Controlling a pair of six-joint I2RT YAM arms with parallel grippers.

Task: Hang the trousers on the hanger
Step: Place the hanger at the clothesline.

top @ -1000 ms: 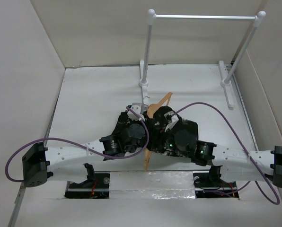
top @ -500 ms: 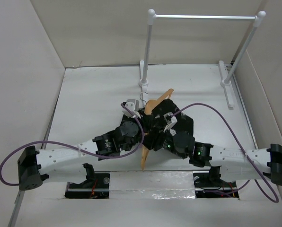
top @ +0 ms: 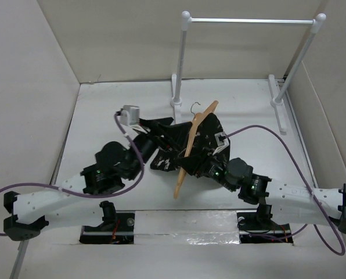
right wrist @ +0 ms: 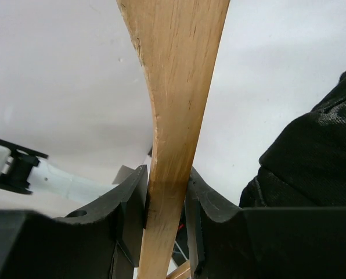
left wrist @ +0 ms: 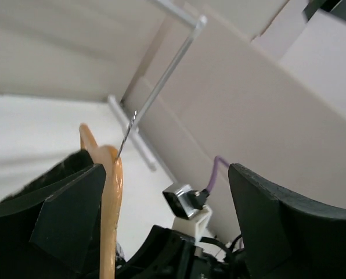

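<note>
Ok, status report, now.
Left fingers open, empty. Right fingers shut on the hanger. The trousers hung on it, off the table. Rack behind, apart.

Directly ahead of the left gripper [left wrist: 166, 174], the hanger [left wrist: 111, 197] and the right arm [left wrist: 179, 253] obstructed passage; the rack and the walls lay behind.

No writing, label, brand, number or sign is showing legibly in any of the views.
</note>
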